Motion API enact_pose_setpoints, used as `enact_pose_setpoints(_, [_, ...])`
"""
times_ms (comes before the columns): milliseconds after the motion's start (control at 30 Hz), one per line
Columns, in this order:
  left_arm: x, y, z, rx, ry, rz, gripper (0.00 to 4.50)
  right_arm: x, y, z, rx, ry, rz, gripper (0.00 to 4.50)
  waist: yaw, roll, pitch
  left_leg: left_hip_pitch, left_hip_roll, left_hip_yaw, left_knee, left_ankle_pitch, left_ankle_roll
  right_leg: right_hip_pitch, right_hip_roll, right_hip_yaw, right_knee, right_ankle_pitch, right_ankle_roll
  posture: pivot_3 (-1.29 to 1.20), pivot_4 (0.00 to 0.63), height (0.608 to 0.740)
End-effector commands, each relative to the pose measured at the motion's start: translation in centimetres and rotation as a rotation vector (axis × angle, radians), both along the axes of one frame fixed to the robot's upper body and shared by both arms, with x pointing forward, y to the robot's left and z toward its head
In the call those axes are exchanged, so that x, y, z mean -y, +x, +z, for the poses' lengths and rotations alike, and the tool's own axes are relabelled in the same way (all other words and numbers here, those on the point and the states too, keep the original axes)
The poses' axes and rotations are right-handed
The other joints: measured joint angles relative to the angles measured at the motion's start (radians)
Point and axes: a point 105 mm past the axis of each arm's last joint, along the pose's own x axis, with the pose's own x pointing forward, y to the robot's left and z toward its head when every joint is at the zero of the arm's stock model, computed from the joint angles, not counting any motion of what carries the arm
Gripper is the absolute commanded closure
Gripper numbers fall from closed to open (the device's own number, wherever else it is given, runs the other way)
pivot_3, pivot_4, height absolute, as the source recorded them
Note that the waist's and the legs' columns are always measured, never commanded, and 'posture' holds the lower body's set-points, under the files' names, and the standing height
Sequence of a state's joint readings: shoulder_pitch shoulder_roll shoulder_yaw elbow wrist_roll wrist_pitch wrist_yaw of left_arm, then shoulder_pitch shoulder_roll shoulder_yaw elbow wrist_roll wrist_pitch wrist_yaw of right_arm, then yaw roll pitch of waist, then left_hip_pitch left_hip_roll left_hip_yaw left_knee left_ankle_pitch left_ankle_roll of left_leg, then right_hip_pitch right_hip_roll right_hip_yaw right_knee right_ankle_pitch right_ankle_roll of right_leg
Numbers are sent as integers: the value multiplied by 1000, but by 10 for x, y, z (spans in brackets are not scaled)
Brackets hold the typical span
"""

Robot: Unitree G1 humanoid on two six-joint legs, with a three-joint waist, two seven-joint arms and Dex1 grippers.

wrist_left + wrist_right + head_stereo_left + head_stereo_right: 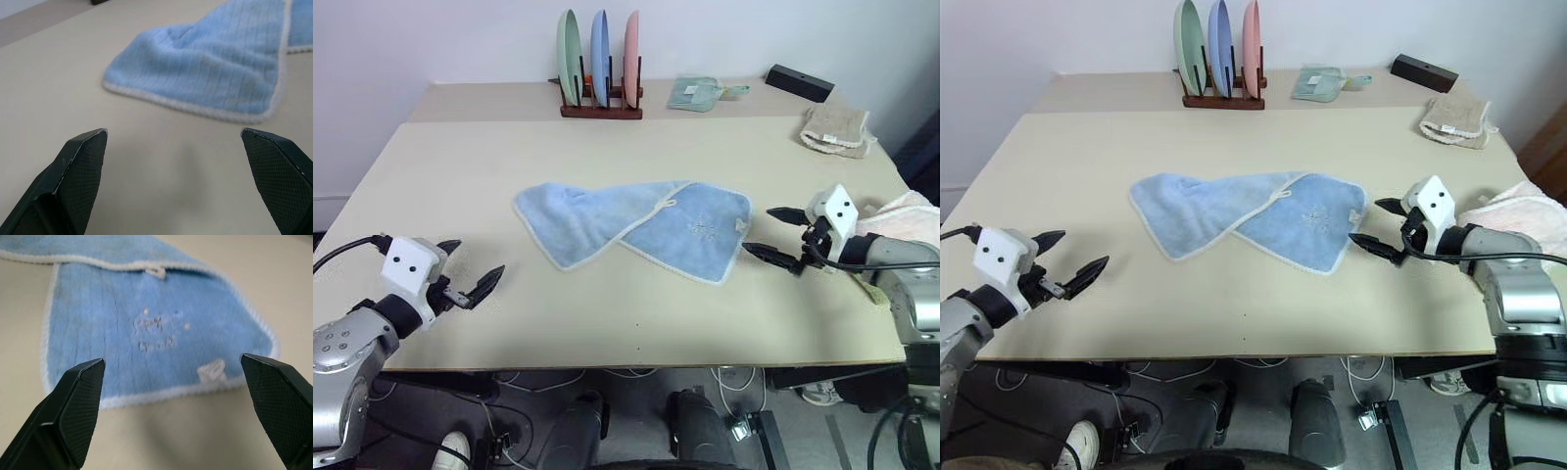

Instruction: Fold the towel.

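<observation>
Towel (636,230): light blue terry with a pale cream edge trim, lying in the middle of the beige tabletop (607,313), partly folded, so that one part lies over the other in a rough V shape. A small loop (156,272) sits at the edge where the two parts meet, and a faint embroidered motif (155,333) shows on the half nearer the right hand.

Left hand (470,272) hovers over the near left part of the tabletop, well apart from the towel, with its two black fingers spread wide and nothing between them. Right hand (781,235) sits just beside the towel's right corner, its fingers also spread wide and empty, pointing toward the cloth; I cannot tell whether the lower fingertip touches the trim.

At the far side of the tabletop a wooden rack (600,106) holds three upright plates, green, blue and pink. Near it lie a small pale green dustpan (697,93) and a black block (799,82). A beige knitted cloth (837,130) rests toward the far right corner, and a cream-pink fluffy towel (1518,217) lies at the right edge, behind the right arm.
</observation>
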State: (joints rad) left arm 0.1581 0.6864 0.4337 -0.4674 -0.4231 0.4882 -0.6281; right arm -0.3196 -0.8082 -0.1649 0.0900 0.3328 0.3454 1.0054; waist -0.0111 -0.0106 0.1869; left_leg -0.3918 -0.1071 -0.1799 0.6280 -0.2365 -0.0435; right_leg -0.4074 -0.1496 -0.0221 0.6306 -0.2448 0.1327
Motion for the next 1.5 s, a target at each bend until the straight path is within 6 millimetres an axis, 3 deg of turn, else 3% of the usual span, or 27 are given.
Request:
enact_pose_setpoints(33, [5, 3, 7, 30, 28, -11, 42, -7, 2, 17, 75, -2, 8, 0, 0, 0, 0, 0, 0, 0, 0, 0, 0, 0, 0, 0, 0, 0, 0, 0, 150, 738])
enact_pose_setpoints(400, [35, 6, 7, 24, 54, -121, 42, -25, 6, 13, 107, -9, 30, 0, 2, 0, 0, 0, 0, 8, 0, -2, 3, -2, 0, 9, 0, 1, 1, 0, 150, 738])
enact_pose_setpoints(467, [56, 4, -3, -10, 127, -223, 42, -32, 6, 9, 96, 25, 33, 0, 2, 0, 0, 0, 0, 8, 0, -2, 3, -2, 0, 9, 0, 1, 2, 0, 150, 738])
enact_pose_setpoints(667, [81, 20, -12, 40, 313, -283, 42, -47, -1, 6, 81, 98, 55, 0, 4, 0, 1, 1, 0, 9, 0, -2, 3, -2, 0, 11, 0, 1, 2, 0, 150, 738])
enact_pose_setpoints(833, [77, 38, -32, -3, 406, -246, 42, -60, -7, 8, 90, 136, 70, 0, 1, 0, 1, 1, 0, 10, 0, -2, 3, -3, 1, 11, -1, 1, 2, 0, 150, 738])
enact_pose_setpoints(1200, [82, 68, -62, -103, 370, -283, 42, -77, -12, 11, 120, 166, 52, 0, 15, 1, 0, 1, -1, 10, 1, -2, 3, -2, 1, 12, 0, 3, 5, 0, 150, 738])
enact_pose_setpoints(1300, [87, 76, -61, -71, 359, -290, 831, -82, -9, 14, 135, 170, 58, 0, 23, 1, 0, 2, -1, 10, 2, -2, 4, -2, 1, 12, 0, 3, 6, 0, 150, 738])
enact_pose_setpoints(1467, [86, 80, -56, -27, 335, -280, 3474, -88, -9, 17, 142, 173, 64, 0, 23, 0, 0, 2, -1, 10, 2, -2, 3, -2, 1, 12, 0, 4, 6, 0, 150, 738])
enact_pose_setpoints(1500, [86, 80, -55, -21, 337, -279, 3838, -88, -10, 17, 141, 172, 64, 0, 22, 0, 0, 2, -1, 10, 1, -2, 4, -2, 1, 12, 0, 4, 6, 0, 150, 738])
